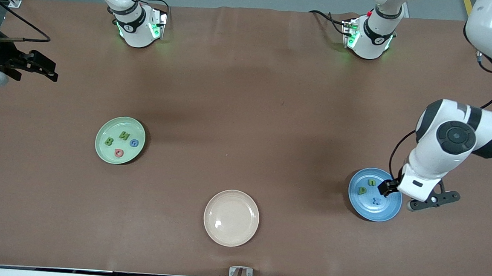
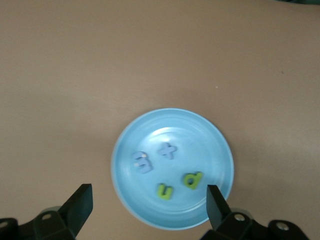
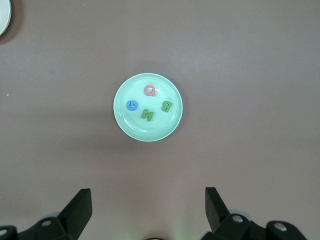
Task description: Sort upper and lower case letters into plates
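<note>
The letters look sorted: the mint green plate (image 1: pixel 120 140), toward the right arm's end of the bench (image 1: pixel 247 112), holds a green B (image 1: pixel 109 141), a green N (image 1: pixel 124 135), a blue G (image 1: pixel 134 142) and a red-pink Q (image 1: pixel 118 153), all capitals lying apart from one another on its floor. The blue plate (image 1: pixel 374 200), toward the left arm's end, holds four small ones, seen best from the left wrist: a green p (image 2: pixel 192 179), a green u or n (image 2: pixel 165 191), a blue x or t (image 2: pixel 168 150) and another blue letter (image 2: pixel 142 162) I cannot read. No letter lies loose on the bench, and the cream plate (image 1: pixel 231 217), nearest the front camera, is bare. The left hand (image 2: pixel 149 205) hangs over the blue plate's edge with its fingers spread wide and nothing between them. The right hand (image 3: pixel 148 206) is up over bare bench with the mint plate in its wrist view, likewise spread and empty; that arm seems to be waiting at the bench's end. So the step in hand, as I judge it, is just getting clear. Doing it well means lifting the left hand straight up before swinging away, so a fingertip does not clip the rim and tip the plate or flick a letter out. These flat little pieces would slide easily on a glazed surface, so no sideways sweep while low. A check that all eight are counted, four and four, would finish it.
</note>
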